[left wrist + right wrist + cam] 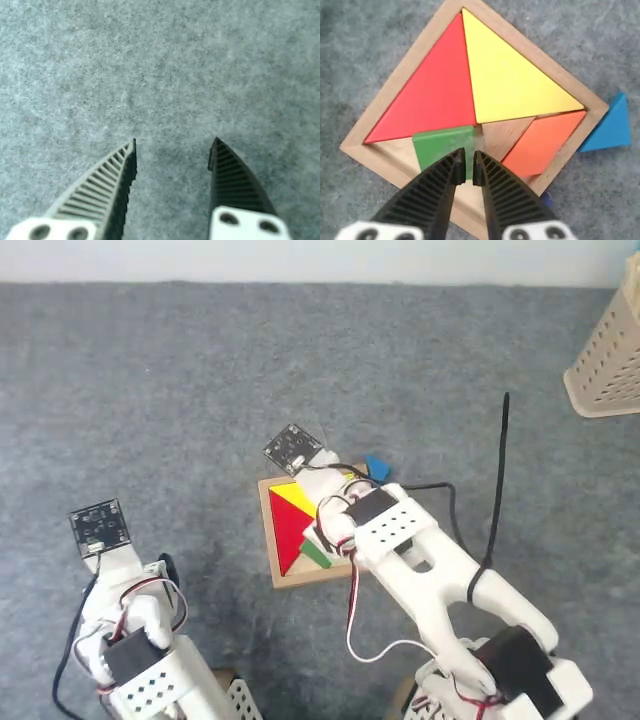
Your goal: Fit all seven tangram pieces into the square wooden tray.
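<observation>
Four pieces lay in the tray [505, 137]; my right gripper [468, 160], tips together at its green square [440, 145], might jam that crooked; left gripper [172, 150] gaped.

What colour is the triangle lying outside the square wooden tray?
The triangular piece is blue, clearest in the right wrist view.

Wooden tray [502, 136] — smooth; carpet [355, 35] fuzzy

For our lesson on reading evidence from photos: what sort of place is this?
Probably a robotics lab bench: two white robot arms with exposed wires, a grey felt-like surface, and a wooden puzzle tray set beneath one arm.
</observation>
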Robot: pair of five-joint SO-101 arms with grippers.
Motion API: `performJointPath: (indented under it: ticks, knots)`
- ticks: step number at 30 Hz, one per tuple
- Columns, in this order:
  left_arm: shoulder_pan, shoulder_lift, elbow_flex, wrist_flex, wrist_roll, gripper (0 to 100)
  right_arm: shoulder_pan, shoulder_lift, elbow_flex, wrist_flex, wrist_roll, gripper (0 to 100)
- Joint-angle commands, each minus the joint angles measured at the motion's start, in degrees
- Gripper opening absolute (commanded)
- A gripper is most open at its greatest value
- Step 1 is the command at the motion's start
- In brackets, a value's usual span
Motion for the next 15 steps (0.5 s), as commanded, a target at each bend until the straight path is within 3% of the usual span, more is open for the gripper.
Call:
performJointPath:
  ticks: [1,15]
  knots:
    - [0.18,-0.62,-1.1,0.18,0.53,23,-0.48,-0.04,1.76,-4.35,-0.26,3.9]
    - [0.18,-0.62,-1.1,0.18,0.53,23,-0.75,5.14,1.49,-10.24,-0.79,3.9]
